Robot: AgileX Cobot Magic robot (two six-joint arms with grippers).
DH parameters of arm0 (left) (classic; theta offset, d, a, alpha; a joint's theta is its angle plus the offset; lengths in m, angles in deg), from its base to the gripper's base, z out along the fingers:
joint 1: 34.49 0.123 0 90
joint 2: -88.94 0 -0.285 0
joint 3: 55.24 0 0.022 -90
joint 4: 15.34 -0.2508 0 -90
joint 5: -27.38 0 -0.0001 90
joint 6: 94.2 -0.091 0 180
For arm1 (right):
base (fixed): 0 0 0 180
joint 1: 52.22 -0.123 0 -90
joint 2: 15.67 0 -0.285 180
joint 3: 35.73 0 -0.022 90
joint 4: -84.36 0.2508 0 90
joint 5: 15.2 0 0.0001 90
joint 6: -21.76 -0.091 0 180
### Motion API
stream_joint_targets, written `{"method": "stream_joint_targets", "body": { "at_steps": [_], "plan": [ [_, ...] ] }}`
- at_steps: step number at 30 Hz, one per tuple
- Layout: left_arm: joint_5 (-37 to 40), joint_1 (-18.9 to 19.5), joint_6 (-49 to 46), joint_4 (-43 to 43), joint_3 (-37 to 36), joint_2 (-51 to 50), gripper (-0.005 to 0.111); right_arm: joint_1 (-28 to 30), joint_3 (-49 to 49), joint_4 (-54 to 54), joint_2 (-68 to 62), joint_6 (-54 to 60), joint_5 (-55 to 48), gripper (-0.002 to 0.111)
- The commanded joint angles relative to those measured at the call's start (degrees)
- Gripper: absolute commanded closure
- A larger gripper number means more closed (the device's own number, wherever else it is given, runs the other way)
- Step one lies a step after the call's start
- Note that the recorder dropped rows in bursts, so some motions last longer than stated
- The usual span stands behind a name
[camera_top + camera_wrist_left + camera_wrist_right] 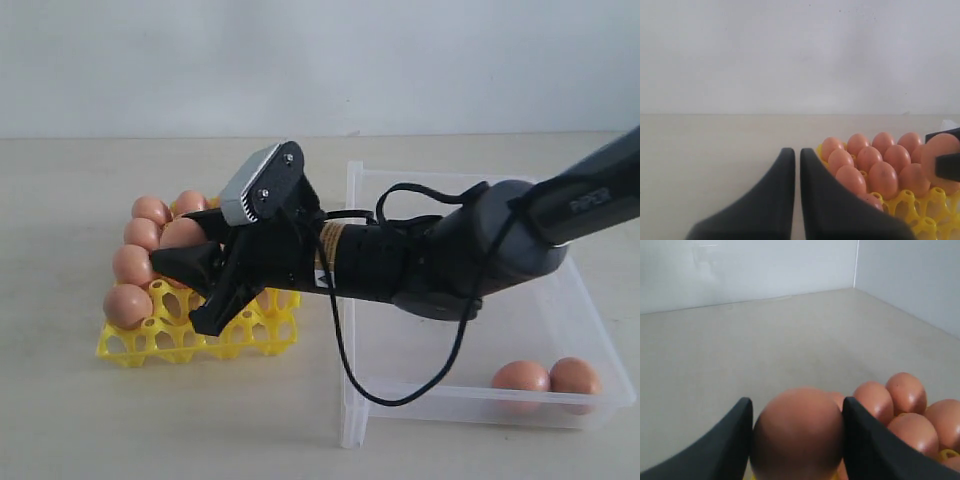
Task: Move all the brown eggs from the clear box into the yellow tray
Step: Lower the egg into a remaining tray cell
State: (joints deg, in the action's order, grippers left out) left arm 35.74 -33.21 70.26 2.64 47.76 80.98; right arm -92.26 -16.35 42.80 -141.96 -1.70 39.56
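Over the yellow tray, gripping one brown egg by its sides between the two black fingers of the right gripper, with the shell filling the gap from pad to pad. Holding that egg just above the lattice, close beside the eggs seated there. Seeing the other brown eggs packed in rows along the tray's left and far sides in the exterior view, each in a cup and touching its neighbours; failing to count them exactly behind the arm. Showing bare cups on the tray's near side, yellow posts pointing up. Finding the clear box just to the right of the tray, with two more eggs lying side by side in its near right corner. Reaching in from the right across the box with the dark right arm, carrying a silver camera block at the wrist and trailing a black cable that loops down over the box's wall. Pinching the fingers of the left gripper almost together near the tray, with only a thin slit between them and nothing caught there. Resting all of this on a pale beige table in front of a plain white wall
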Motion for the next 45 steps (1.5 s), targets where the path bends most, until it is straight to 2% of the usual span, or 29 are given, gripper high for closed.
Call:
{"method": "stream_joint_targets", "body": {
  "at_steps": [1,14,23,32,33,35,38,39,40,45],
  "plan": [
    [-0.83,0.12,-0.01,0.3,-0.22,0.17,0.103,-0.56,-4.2,-1.67,-4.37,-2.46,0.7,0.109],
    [-0.83,0.12,-0.01,0.3,-0.22,0.17,0.103,-0.56,-9.83,-4.79,-8.91,-10.84,-4.04,0.109],
    [-0.83,0.12,-0.01,0.3,-0.22,0.17,0.103,-0.56,-13.28,-13.37,-8.91,-19.47,-7.68,0.109],
    [-0.83,0.12,-0.01,0.3,-0.22,0.17,0.103,-0.56,-13.57,-12.75,-8.91,-20.14,-11.25,0.108],
    [-0.83,0.12,-0.01,0.3,-0.22,0.17,0.103,-0.56,-13.57,-12.75,-8.91,-20.14,-11.61,0.107],
    [-0.83,0.12,-0.01,0.3,-0.22,0.17,0.103,-0.56,-13.57,-13.07,-8.91,-20.14,-11.76,0.096],
    [-0.83,0.12,-0.01,0.3,-0.22,0.17,0.103,-0.56,-13.57,-13.07,-8.91,-20.27,-11.87,0.065],
    [-0.83,0.12,-0.01,0.3,-0.22,0.17,0.103,-0.56,-13.57,-13.07,-8.91,-20.72,-12.19,0.061],
    [-0.83,0.12,-0.01,0.3,-0.22,0.17,0.103,-0.56,-13.57,-13.07,-8.91,-21.25,-12.58,0.057],
    [-0.83,0.12,-0.01,0.3,-0.22,0.17,0.103,-0.56,-13.57,-13.19,-8.91,-21.25,-12.78,0.057]
  ]
}}
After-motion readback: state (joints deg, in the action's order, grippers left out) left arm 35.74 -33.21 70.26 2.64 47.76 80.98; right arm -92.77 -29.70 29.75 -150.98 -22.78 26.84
